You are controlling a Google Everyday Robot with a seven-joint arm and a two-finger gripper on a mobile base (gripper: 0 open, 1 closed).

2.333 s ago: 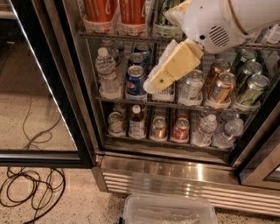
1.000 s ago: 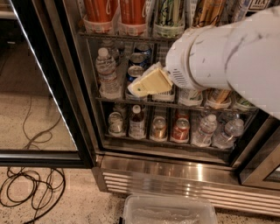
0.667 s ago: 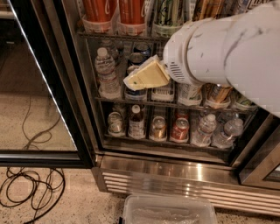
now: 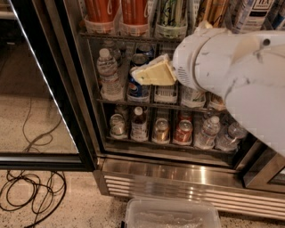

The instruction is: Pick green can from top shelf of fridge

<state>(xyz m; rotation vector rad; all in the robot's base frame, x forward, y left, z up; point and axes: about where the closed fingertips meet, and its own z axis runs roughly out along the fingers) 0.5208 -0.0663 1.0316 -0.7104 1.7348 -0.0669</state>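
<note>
The cream-coloured wedge-shaped gripper (image 4: pixel 141 75) on the bulky white arm is hovering in front of the middle rack, just over a blue short can (image 4: pixel 138 88) and beside a clear plastic water bottle (image 4: pixel 109 71). It is sitting below and slightly left of its goal. It is carrying nothing; whether it is open or closed I cannot tell from this angle.

The tall slim pale-green and silver can (image 4: pixel 171 15) is standing upright on the dark wire top shelf (image 4: pixel 111 36) of the large glass-doored steel-based fridge (image 4: pixel 147 168). It is lodged in a whitish cup-like front stop, right of two orange-red tall cans (image 4: pixel 133 11). The stop is likely keeping it from sliding forward, so a grasp will probably need to come in above that lip.

Compared with a second ago, the gripper is sitting a little higher against the rack, and it is pointing left rather than hanging down-left as it was two seconds back. The green can, then partly covered by the arm, is now clear of it.
</note>
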